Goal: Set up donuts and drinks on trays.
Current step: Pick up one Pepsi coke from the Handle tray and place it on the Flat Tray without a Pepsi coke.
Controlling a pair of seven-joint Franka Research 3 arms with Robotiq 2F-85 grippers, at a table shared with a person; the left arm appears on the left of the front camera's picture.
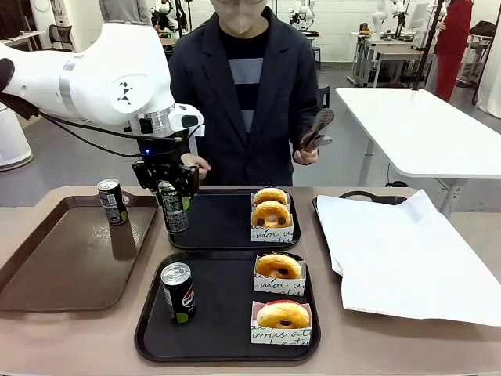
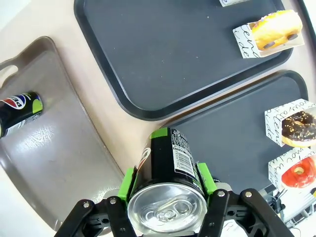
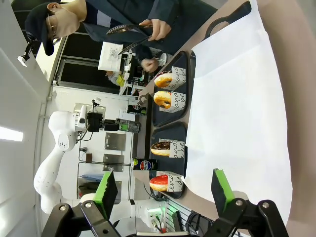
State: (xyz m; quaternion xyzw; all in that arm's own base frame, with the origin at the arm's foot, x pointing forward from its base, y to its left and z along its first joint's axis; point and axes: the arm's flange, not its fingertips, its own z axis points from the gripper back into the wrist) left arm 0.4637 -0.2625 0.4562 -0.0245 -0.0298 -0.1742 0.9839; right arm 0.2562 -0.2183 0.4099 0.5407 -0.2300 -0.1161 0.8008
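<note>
Glossy metal cans point(image 1: 178, 292) with shiny silver tops; smooth, slightly glossy black plastic trays point(image 1: 223, 329); matt white paper sheet point(image 1: 407, 258); glazed donuts point(image 1: 278, 266) in paper sleeves.

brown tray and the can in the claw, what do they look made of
Brown tray: probably moulded plastic, semi-gloss; it mirrors the can standing on it. Held can: likely aluminium, printed glossy black body, bare silver top with pull tab, gripped by the left claw.

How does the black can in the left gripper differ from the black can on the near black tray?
The gripped slim black can hangs at the left edge of the far black tray, clamped by the left gripper. The near-tray black can stands free and upright on the near black tray. Both have silver tops and green bands.
</note>
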